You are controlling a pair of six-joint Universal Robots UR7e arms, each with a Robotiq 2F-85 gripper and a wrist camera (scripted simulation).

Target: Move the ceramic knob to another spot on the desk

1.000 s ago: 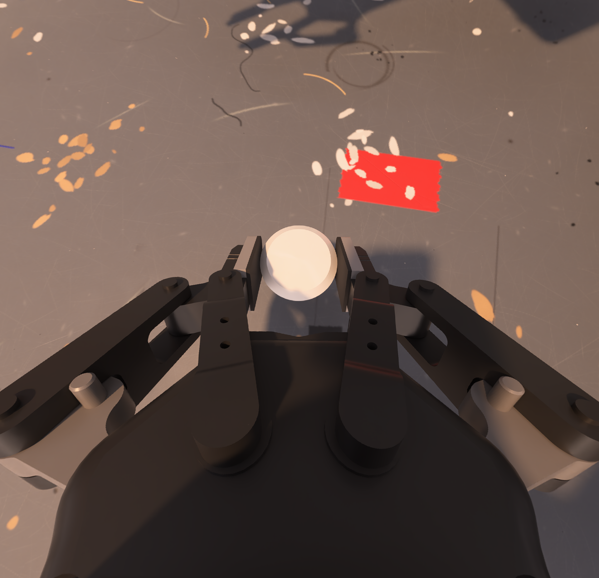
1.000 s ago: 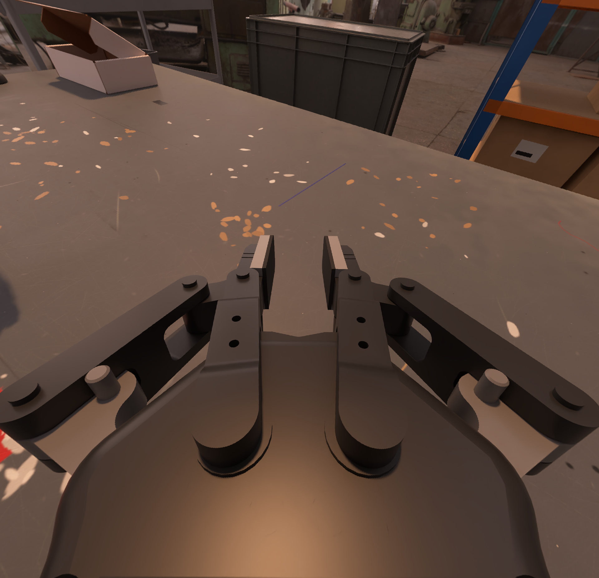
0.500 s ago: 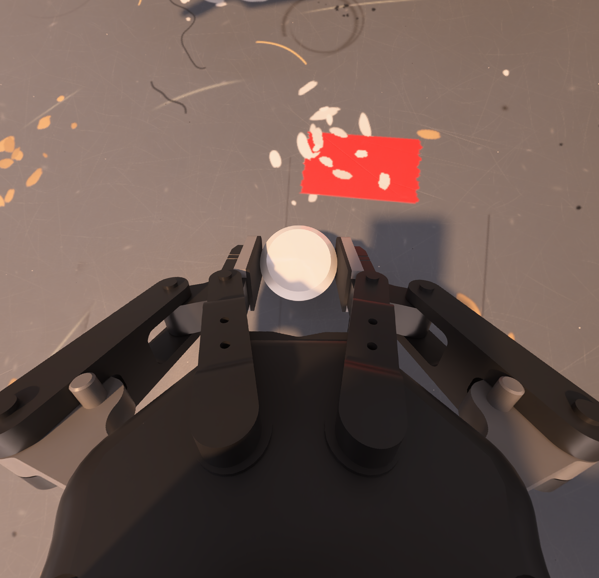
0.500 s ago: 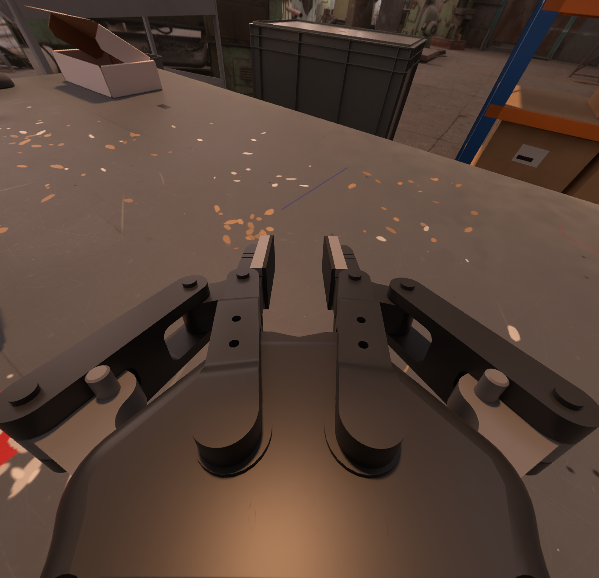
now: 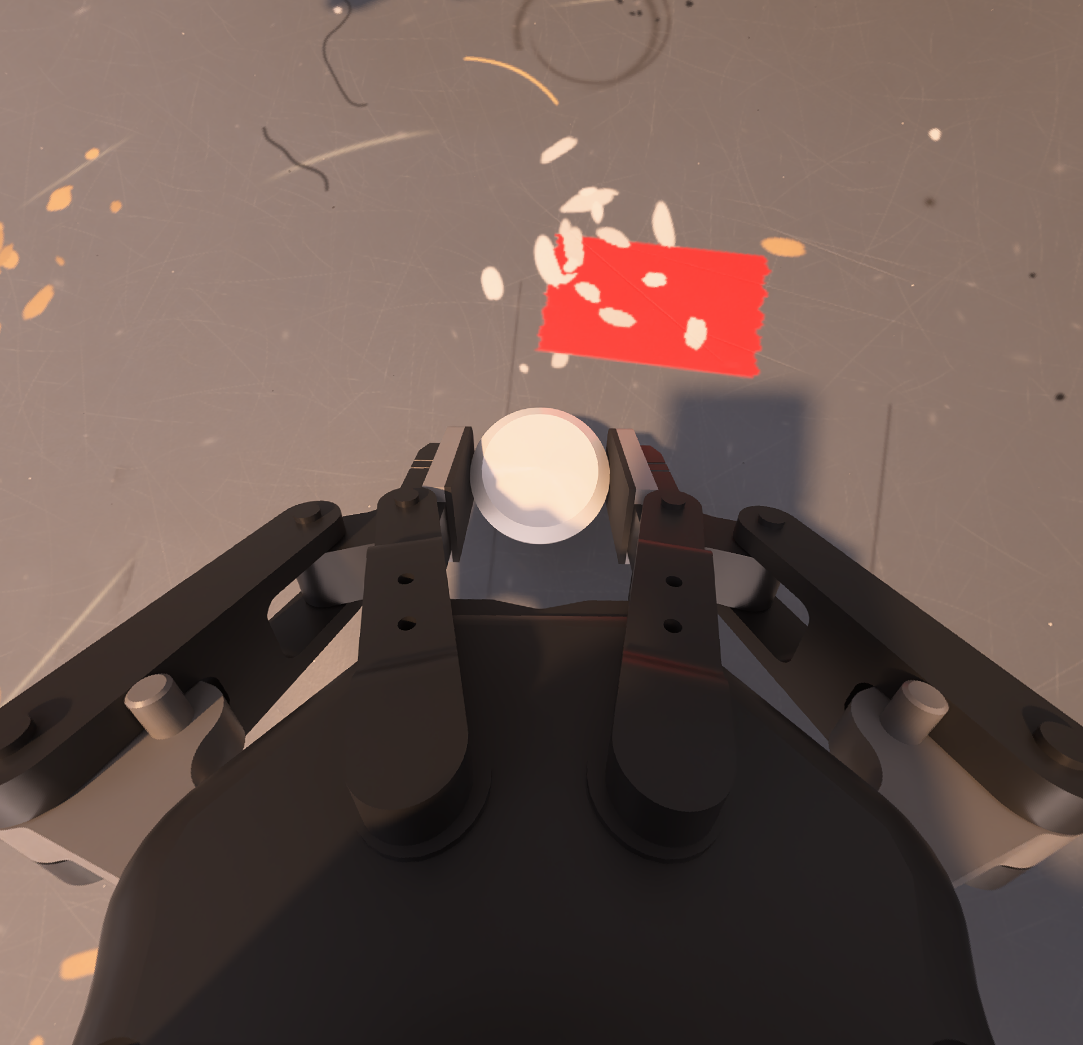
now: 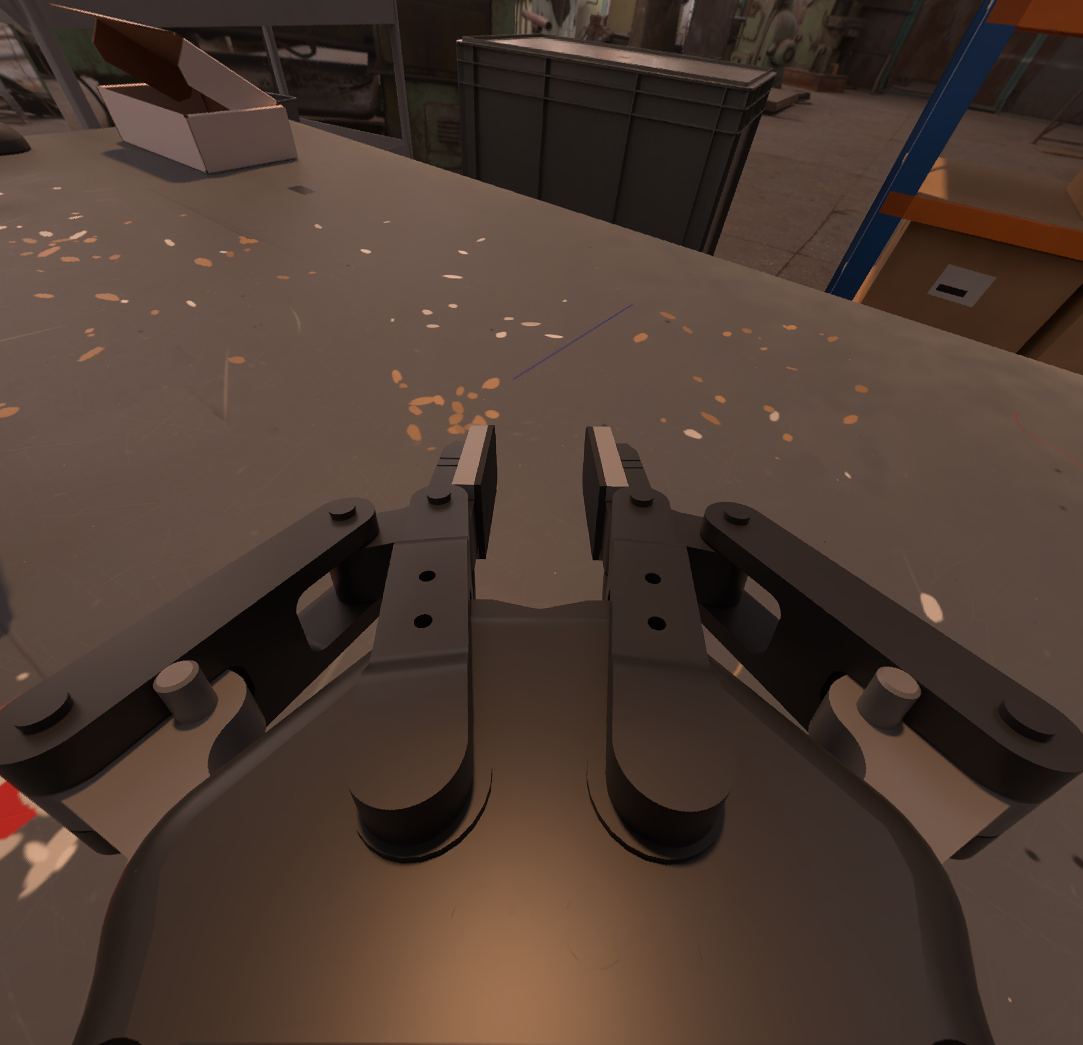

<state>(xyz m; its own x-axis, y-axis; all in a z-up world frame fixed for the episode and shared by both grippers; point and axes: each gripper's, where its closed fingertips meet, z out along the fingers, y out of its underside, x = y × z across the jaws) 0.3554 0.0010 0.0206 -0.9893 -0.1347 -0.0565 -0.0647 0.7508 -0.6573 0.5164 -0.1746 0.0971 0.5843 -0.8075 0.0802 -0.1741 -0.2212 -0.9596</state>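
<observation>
In the left wrist view a round white ceramic knob (image 5: 539, 475) sits between the two pads of my left gripper (image 5: 539, 478), which is shut on it and holds it over the grey desk (image 5: 234, 343). A red strip of tape (image 5: 650, 308) lies on the desk just ahead and to the right of the knob. In the right wrist view my right gripper (image 6: 539, 478) is open and empty, hovering above the desk (image 6: 293, 489).
Orange and white paint flecks (image 6: 451, 407) dot the desk. An open white cardboard box (image 6: 193, 108) stands at the desk's far left. A dark grey crate (image 6: 609, 138) and a blue and orange shelf frame (image 6: 937, 138) stand beyond the far edge.
My left gripper has carried the knob closer to the desk, and the red tape looks larger and has slid left in view. The right gripper has drifted slightly.
</observation>
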